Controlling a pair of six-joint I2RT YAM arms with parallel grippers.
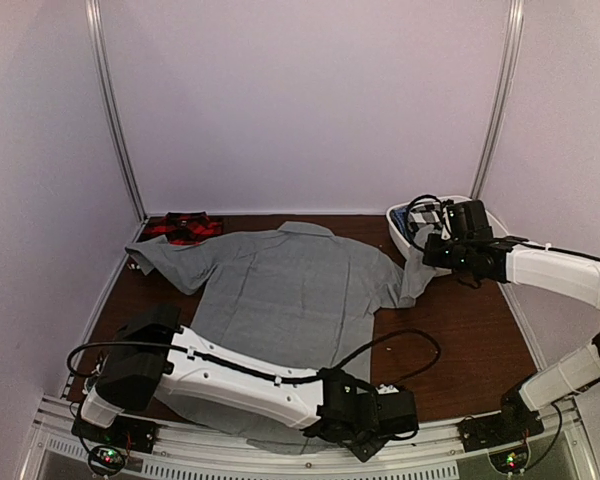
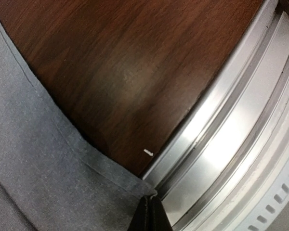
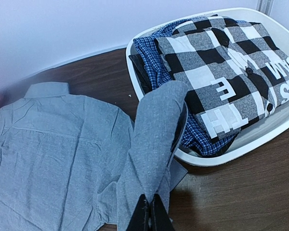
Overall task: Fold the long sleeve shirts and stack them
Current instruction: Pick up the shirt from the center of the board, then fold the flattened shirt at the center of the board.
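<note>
My left tool (image 2: pixel 149 215) was clamped on grey shirt (image 1: pixel 290 290) hem corner (image 2: pixel 135 188); right tool (image 3: pixel 149 215) on sleeve (image 3: pixel 154 139); cloth seemed limp, light; edges best hold.

Clad in smooth white shells along the left arm (image 1: pixel 242 382) and the right arm (image 1: pixel 560 272), with blocky black housings at every joint. Dotted with small dark screws down the left shell. Strung with a thin black cable (image 1: pixel 412 333) looping out at one o'clock of the left wrist, and more black wiring curled at eleven o'clock of the right wrist. Bolted to black base plates (image 1: pixel 495 432) lit green and red. Tipped with narrow, matte black fingers (image 3: pixel 142 217).
</note>
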